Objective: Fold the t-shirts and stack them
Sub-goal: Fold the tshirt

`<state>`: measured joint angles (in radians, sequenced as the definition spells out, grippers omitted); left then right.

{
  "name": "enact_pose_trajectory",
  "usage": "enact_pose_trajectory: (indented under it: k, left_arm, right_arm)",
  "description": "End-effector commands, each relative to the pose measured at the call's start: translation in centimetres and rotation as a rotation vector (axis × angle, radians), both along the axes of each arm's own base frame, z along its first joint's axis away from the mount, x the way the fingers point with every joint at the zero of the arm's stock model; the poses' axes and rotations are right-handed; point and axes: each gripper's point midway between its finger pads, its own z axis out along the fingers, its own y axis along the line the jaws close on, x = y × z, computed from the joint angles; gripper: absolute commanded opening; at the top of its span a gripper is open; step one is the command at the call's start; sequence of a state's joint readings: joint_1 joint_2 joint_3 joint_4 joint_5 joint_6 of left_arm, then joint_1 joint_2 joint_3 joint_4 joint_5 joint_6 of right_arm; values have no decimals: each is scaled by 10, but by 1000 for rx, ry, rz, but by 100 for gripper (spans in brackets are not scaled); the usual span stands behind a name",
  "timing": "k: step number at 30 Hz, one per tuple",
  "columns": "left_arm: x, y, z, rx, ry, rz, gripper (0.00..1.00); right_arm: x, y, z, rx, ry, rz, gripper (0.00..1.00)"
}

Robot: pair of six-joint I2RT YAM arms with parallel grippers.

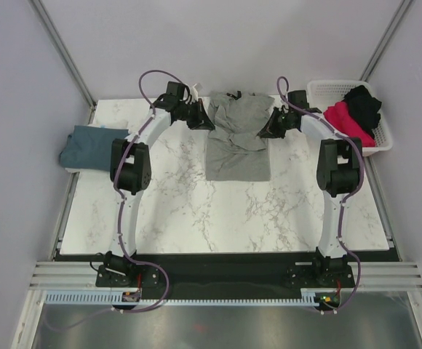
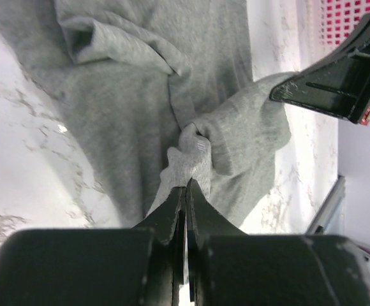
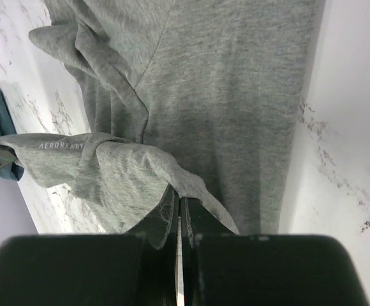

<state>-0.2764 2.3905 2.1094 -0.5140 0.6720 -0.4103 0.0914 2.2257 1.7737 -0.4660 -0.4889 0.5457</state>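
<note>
The heather grey t-shirt (image 1: pixel 238 137) lies lengthwise at the back middle of the marble table (image 1: pixel 196 211). My left gripper (image 1: pixel 205 120) is shut on its left edge, about midway along its length; the left wrist view shows the cloth (image 2: pixel 194 150) bunched in the jaws. My right gripper (image 1: pixel 267 127) is shut on its right edge, about midway along its length, with the cloth (image 3: pixel 127 172) draped over the jaws in the right wrist view. A folded teal-blue t-shirt (image 1: pixel 91 147) sits at the table's left edge. Magenta-pink (image 1: pixel 345 120) and black (image 1: pixel 364 102) t-shirts lie in the basket.
A white plastic basket (image 1: pixel 382 142) stands at the back right corner of the table. Grey walls and metal frame posts enclose the table on three sides. The arm bases sit on a black strip at the near edge.
</note>
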Motion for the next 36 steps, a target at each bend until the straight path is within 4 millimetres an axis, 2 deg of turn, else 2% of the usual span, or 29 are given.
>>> enact_pose_trajectory:
  k: [1, 6, 7, 8, 9, 10, 11, 12, 13, 14, 15, 16, 17, 18, 19, 21, 22, 24, 25, 29, 36]
  left_arm:
    - [27, 3, 9, 31, -140, 3, 2]
    - [37, 0, -1, 40, -163, 3, 2]
    - [38, 0, -3, 50, -170, 6, 10]
    - [40, 2, -4, 61, -172, 18, 23]
    - [41, 3, -2, 75, -185, 22, 35]
    - [45, 8, 2, 105, -208, 40, 57]
    - [44, 13, 5, 129, -213, 46, 64]
    - [43, 18, 28, 141, -250, 59, 68]
    - [43, 26, 35, 164, -265, 77, 72]
    - [35, 32, 34, 173, -242, 82, 72]
    - [27, 42, 52, 162, -236, 101, 72]
    - [11, 45, 42, 149, -178, 84, 73]
    - [1, 49, 42, 132, -148, 77, 73]
    - [-9, 56, 40, 115, -92, 91, 73]
    - [-33, 55, 37, 79, -35, 58, 73]
    - [-55, 58, 30, 47, 43, 48, 73]
    - [-73, 58, 21, 27, 103, 30, 73]
    - [-92, 56, 13, 2, 177, 26, 73]
    - [-106, 55, 3, -20, 227, 11, 73]
    - [-127, 54, -15, -42, 320, 14, 74]
    - [-133, 50, -41, -52, 407, 23, 75]
  right_arm:
    - [19, -6, 5, -15, -64, -8, 0]
    - [32, -9, -1, -23, -88, -14, 0]
    - [35, -10, -2, -25, -93, -17, 0]
    - [40, -10, 2, -26, -111, -16, 3]
    - [42, -12, 0, -30, -115, -15, 23]
    - [44, -14, 6, -28, -127, -19, 32]
    - [44, -17, 10, -26, -133, -21, 38]
    - [42, -20, 25, -22, -156, -23, 45]
    - [37, -28, 25, -15, -143, -31, 47]
    - [31, -33, 27, -9, -132, -36, 48]
    - [25, -38, 42, -1, -146, -38, 49]
    - [9, -40, 33, 20, -102, -30, 50]
    - [0, -55, 32, 32, -73, -49, 50]
    - [-10, -57, 40, 46, -72, -42, 50]
    - [-29, -62, 24, 57, -13, -42, 50]
    - [-54, -58, 25, 111, 33, -18, 51]
    - [-75, -56, 10, 134, 97, -18, 52]
    - [-94, -50, 9, 177, 131, -3, 54]
    - [-111, -46, -3, 200, 189, -7, 54]
    - [-136, -42, -18, 224, 259, -8, 55]
    - [-148, -37, -32, 244, 319, 1, 56]
